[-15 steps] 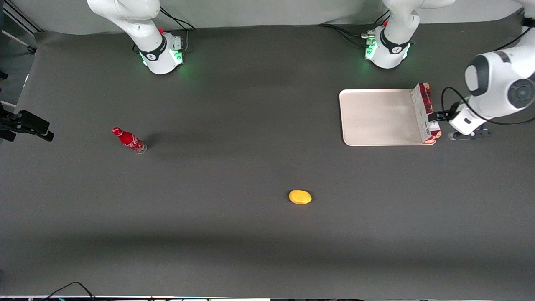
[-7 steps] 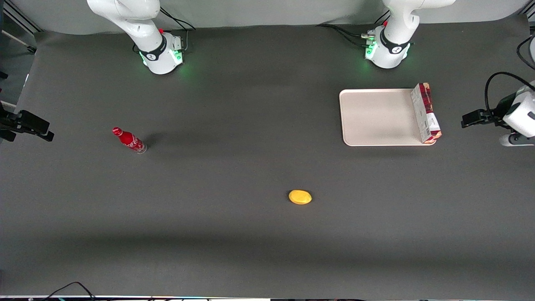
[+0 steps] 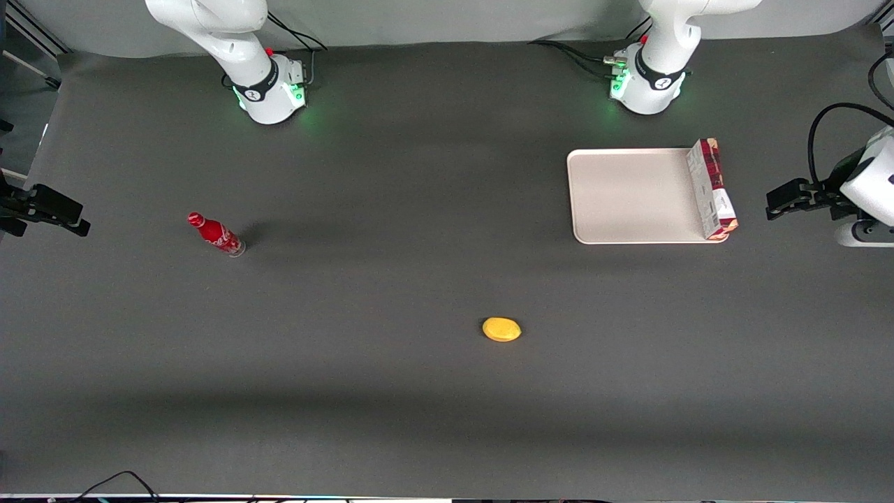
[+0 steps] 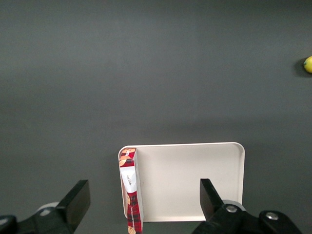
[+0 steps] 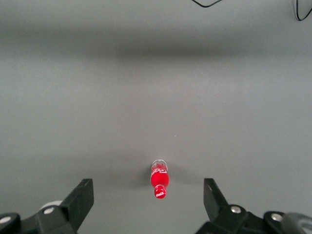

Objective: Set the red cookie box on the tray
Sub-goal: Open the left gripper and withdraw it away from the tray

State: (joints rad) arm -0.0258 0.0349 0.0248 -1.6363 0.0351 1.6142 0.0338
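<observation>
In the front view, the gripper (image 3: 777, 201) hung at the working arm's end of the table, clear of the red cookie box (image 3: 711, 188) and touching nothing, though how wide its fingers stood could not be read from this angle. The box stood on its long thin edge along the end of the tray (image 3: 632, 195) nearest the gripper, its white printed face turned toward the tray's bare middle and its dark red top edge showing. Elsewhere on the dark table (image 3: 419, 391) lay a small red bottle (image 3: 216, 234) toward the parked arm's end, tipped at a slant, and a yellow object (image 3: 501, 329) nearer the front camera than the tray. In the left wrist view, the gripper (image 4: 144, 202) had its fingers (image 4: 77, 200) spread wide and empty (each dark pad well apart from the carton). The red cookie box (image 4: 131, 190) sat between them but far below, closer to one finger than the other, upright on its edge against the rim of the tray (image 4: 195, 185). The yellow object (image 4: 308, 64) showed at the picture's border. In the right wrist view, only the red bottle (image 5: 159, 179) stood out on the table
</observation>
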